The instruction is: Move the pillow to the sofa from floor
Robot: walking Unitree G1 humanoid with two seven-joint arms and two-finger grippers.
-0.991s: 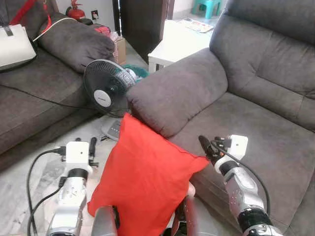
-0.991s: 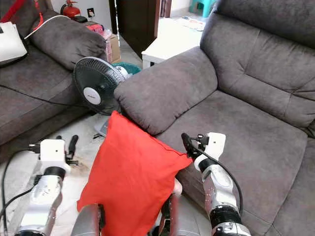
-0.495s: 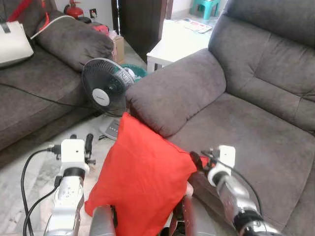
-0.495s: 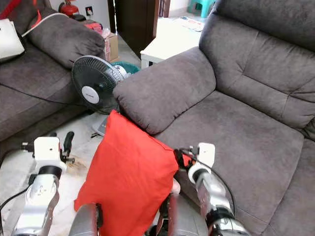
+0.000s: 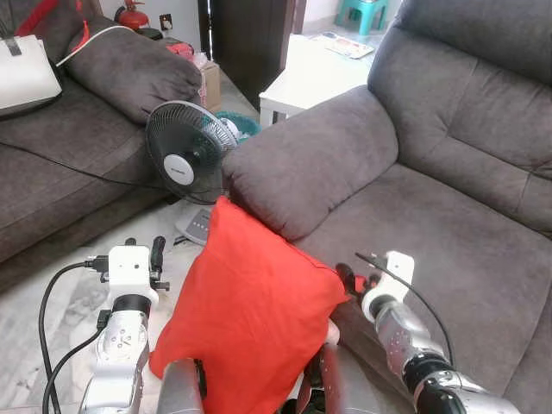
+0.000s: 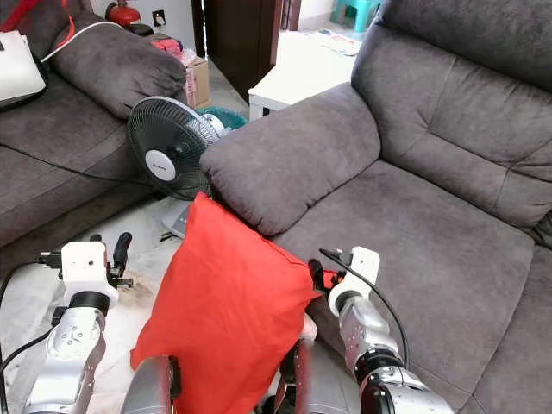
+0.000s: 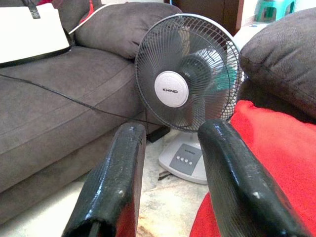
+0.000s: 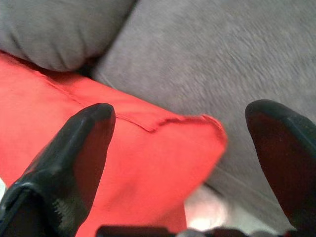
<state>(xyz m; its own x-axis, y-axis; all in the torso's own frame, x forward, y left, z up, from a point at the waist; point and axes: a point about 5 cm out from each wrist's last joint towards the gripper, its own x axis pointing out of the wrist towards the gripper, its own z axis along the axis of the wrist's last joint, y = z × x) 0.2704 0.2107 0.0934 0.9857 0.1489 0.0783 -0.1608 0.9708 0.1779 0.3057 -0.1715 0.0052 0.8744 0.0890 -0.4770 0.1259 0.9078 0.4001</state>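
A red pillow (image 5: 250, 315) stands on edge on the floor just in front of me, its top corner leaning against the armrest (image 5: 306, 168) of the grey sofa (image 5: 457, 250). My right gripper (image 5: 351, 280) is at the pillow's right corner, low against the sofa's front. In the right wrist view its fingers (image 8: 81, 143) are spread wide open, with that red corner (image 8: 163, 148) between them. My left gripper (image 5: 156, 252) hovers to the left of the pillow, apart from it. It is open and empty, and its fingers (image 7: 123, 168) point toward the fan.
A standing fan (image 5: 188, 155) sits on the floor behind the pillow. Another grey sofa (image 5: 60, 181) runs along the left with a white bag (image 5: 26, 76) and a black cable on it. A white low table (image 5: 310, 73) stands behind the armrest.
My right gripper has dropped and moved left from above the seat edge onto the pillow's right corner. The left arm has barely shifted. The pillow stays put.
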